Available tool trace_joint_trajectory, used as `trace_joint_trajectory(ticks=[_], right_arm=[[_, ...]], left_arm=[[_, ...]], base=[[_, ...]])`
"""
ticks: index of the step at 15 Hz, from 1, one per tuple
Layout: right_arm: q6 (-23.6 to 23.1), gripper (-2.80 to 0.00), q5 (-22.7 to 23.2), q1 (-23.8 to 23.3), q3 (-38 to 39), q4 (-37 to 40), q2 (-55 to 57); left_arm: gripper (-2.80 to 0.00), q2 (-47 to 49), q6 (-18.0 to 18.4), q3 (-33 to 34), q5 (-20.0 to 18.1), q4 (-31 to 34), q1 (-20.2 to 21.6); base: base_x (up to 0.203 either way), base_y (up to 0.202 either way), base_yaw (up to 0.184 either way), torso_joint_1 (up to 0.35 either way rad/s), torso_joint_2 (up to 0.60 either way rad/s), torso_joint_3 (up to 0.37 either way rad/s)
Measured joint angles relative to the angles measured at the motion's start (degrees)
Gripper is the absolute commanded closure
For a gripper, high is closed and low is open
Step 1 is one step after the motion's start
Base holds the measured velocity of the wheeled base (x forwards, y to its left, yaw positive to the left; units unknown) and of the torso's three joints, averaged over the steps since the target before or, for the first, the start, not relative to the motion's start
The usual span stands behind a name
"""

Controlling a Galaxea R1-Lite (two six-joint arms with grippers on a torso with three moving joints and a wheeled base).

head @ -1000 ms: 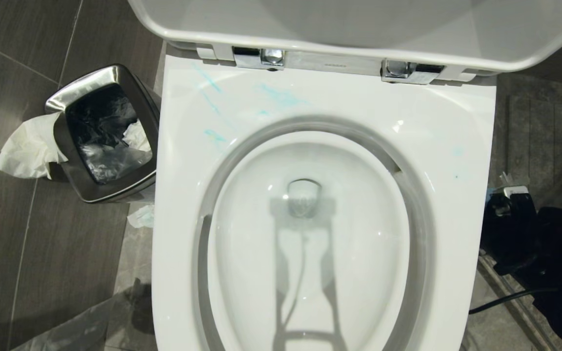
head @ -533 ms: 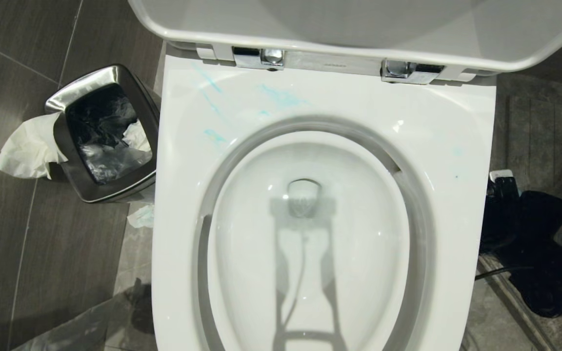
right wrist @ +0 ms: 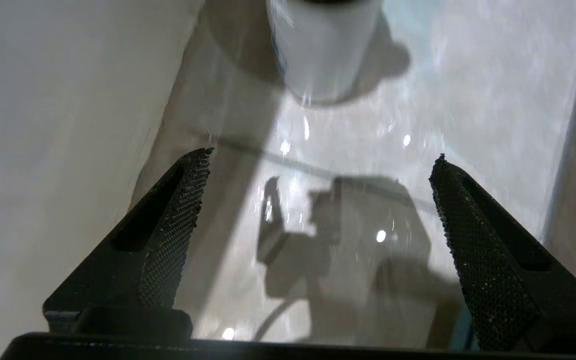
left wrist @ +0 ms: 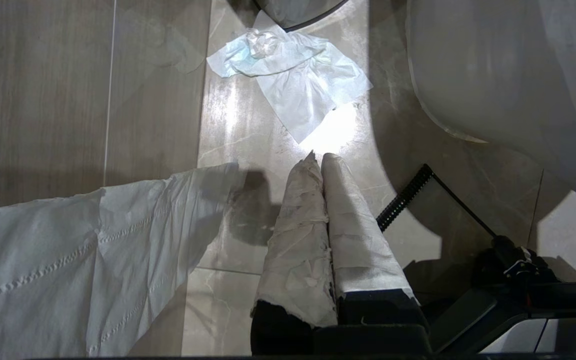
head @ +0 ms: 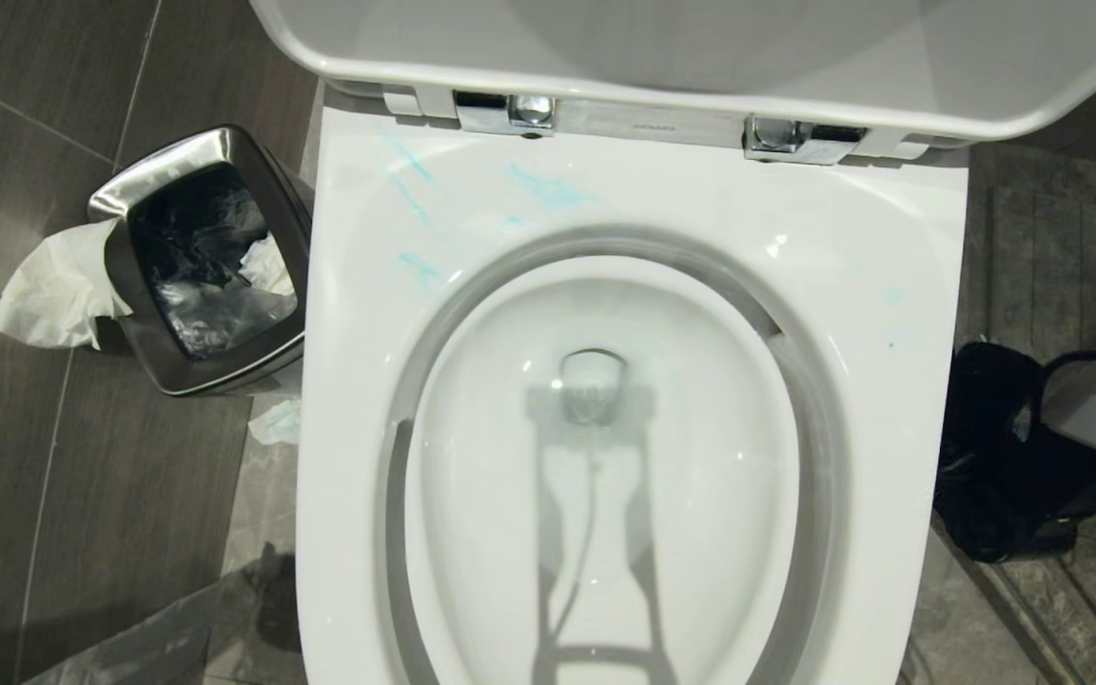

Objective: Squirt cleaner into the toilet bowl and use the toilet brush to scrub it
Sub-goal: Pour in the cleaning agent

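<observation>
Square steel waste bin (head: 201, 262) at 9 o'clock. Large white glossy ceramic toilet bowl (head: 605, 190) centre, turquoise-blue cleaner streaks (head: 548, 188) on rim at 11 o'clock. Left claw (left wrist: 318, 162) closed, empty, above floor. Right claw (right wrist: 320, 157) wide open, empty, at 3 o'clock.

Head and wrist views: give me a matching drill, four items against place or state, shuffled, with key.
Column one:
1. waste bin
2. cleaner streaks
3. left gripper
4. right gripper

Column two:
A. open, nothing between the fingers
B. on the toilet bowl rim near the hinges
C. shut, fingers wrapped in pale covering
D. on the floor on the robot's left of the bowl

Pairs: 1-D, 2-B, 3-C, 4-A
</observation>
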Motion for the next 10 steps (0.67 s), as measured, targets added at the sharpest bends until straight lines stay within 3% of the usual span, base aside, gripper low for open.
trace_joint_trajectory(ticks=[10], right_arm=[[-4.7, -2.80, 1.3, 0.0, -14.0, 0.0, 5.5]], left_arm=[[0.00, 0.0, 0.0, 0.0, 0.0, 0.0, 0.0]], base=[[0.000, 0.000, 0.000, 0.000, 0.00, 0.000]])
